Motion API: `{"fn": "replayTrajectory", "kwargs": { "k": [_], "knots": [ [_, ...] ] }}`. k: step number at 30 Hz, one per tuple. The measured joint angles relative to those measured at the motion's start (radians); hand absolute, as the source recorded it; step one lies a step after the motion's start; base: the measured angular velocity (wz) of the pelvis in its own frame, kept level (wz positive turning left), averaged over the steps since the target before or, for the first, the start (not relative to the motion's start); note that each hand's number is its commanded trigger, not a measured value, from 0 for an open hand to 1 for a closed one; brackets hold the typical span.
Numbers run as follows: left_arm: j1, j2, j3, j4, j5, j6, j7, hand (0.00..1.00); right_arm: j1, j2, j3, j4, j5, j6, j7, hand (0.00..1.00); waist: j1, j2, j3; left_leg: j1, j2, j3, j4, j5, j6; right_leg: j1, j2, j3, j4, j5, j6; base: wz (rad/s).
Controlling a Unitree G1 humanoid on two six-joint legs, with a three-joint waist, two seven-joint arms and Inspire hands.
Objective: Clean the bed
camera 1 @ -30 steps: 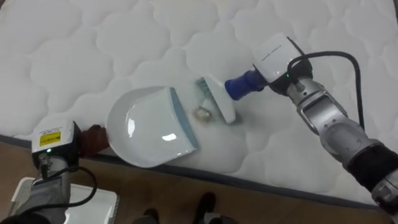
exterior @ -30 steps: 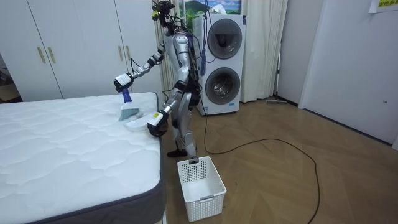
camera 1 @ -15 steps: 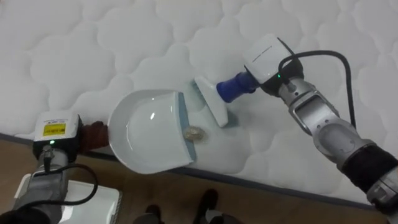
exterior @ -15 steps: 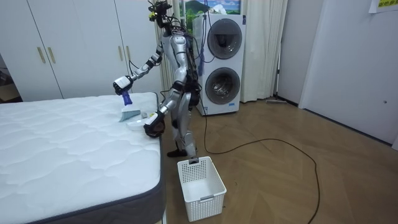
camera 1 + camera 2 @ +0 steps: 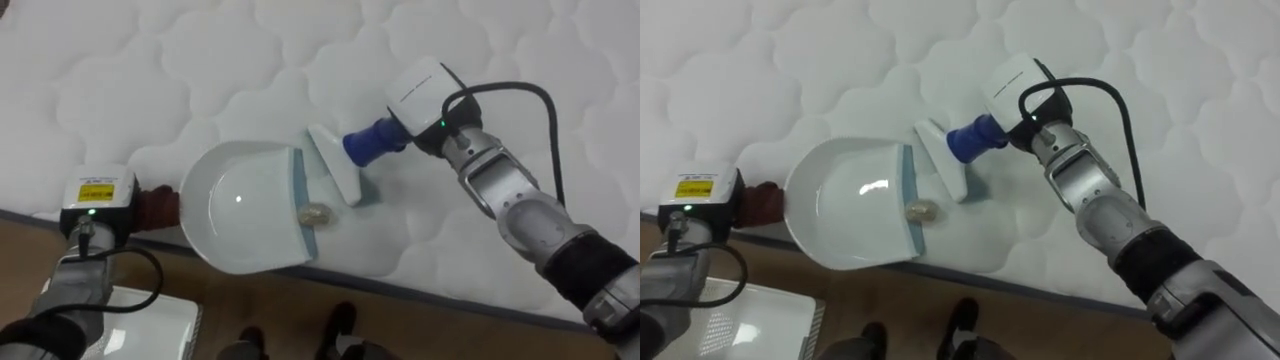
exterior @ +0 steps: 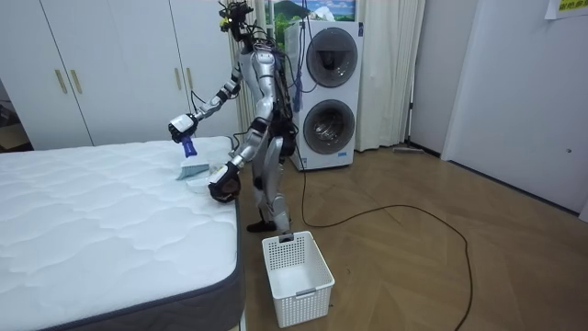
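Observation:
A white dustpan (image 5: 240,215) lies on the quilted white mattress (image 5: 200,70) near its front edge, its bluish lip facing right. My left hand (image 5: 95,200) is shut on its dark handle (image 5: 157,206) at the edge of the bed. A small crumpled scrap (image 5: 313,213) sits right at the pan's lip. Just right of it is the white head of a brush (image 5: 335,167) with a blue handle (image 5: 368,144), and my right hand (image 5: 428,95) is shut on that handle. In the room view I stand at the bed's corner (image 6: 225,165), with both arms over it.
A white slatted basket (image 6: 296,267) stands on the wooden floor by my feet, seen too at the lower left (image 5: 150,325). Two stacked washing machines (image 6: 329,92) and white wardrobes (image 6: 110,69) are behind. The mattress stretches wide beyond the brush.
The brush head has swept left and the scrap has gone from the gap between brush and pan to the pan's lip. My left hand has shifted the dustpan slightly right.

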Motion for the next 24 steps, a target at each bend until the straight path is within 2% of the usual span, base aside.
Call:
{"fn": "replayTrajectory", "kwargs": {
  "k": [15,24],
  "knots": [
    [-0.018,-0.011,0.002,0.029,-0.002,-0.005,-0.017,1.0,0.019,-0.001,-0.004,0.068,0.171,-0.01,-0.001,1.0,-0.001,0.007,0.0038,0.003,-0.001,0.007,-0.004,0.0,0.001,0.0,0.0,0.007,0.001,-0.001,0.001,-0.01],
    [-0.038,-0.01,-0.009,0.034,-0.001,-0.007,-0.015,1.0,0.029,-0.005,-0.005,0.072,0.184,-0.013,0.003,1.0,-0.027,0.017,0.0054,-0.015,-0.004,-0.002,0.005,0.003,0.006,-0.006,-0.016,-0.015,0.006,-0.005,0.004,0.07]
  ]
}}
